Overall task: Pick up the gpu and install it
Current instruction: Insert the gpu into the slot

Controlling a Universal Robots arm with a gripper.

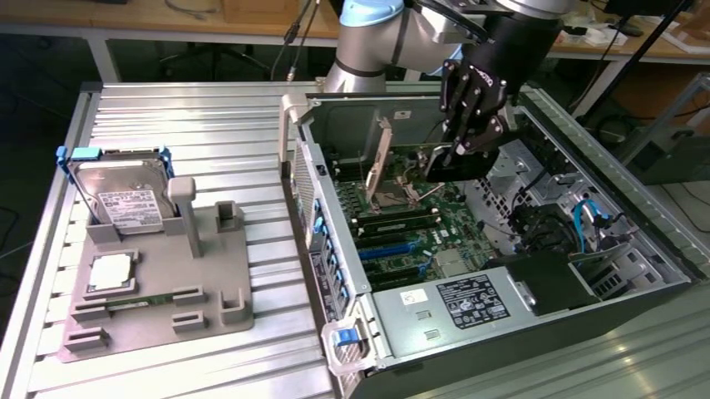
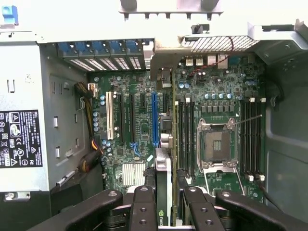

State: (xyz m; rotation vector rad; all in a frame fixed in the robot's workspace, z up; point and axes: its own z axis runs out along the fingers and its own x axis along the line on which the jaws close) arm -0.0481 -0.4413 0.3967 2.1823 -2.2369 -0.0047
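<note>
- Exterior view: the black gripper (image 1: 464, 150) on the silver-and-blue robot arm (image 1: 372, 37) hangs inside the open grey computer case (image 1: 621, 249), above the green motherboard (image 1: 416, 229).
- A thin brownish metal piece stands edge-on and upright at the far side of the case, on the exterior view's left of the gripper.
- On the exterior view's left, a grey plastic holder tray (image 1: 211, 291) carries a silver hard drive in a blue frame (image 1: 116, 187) with a white label too small to read.
- The silver-grey power supply (image 1: 471, 299) bears a white-print label that I cannot read.
- Wrist view: the gripper (image 2: 163, 202) is clenched on the gpu (image 2: 163, 192), which sits edge-on between the black fingers (image 2: 143, 207); a green logo shows on the card.
- The power supply label (image 2: 19, 139) shows certification marks.
</note>
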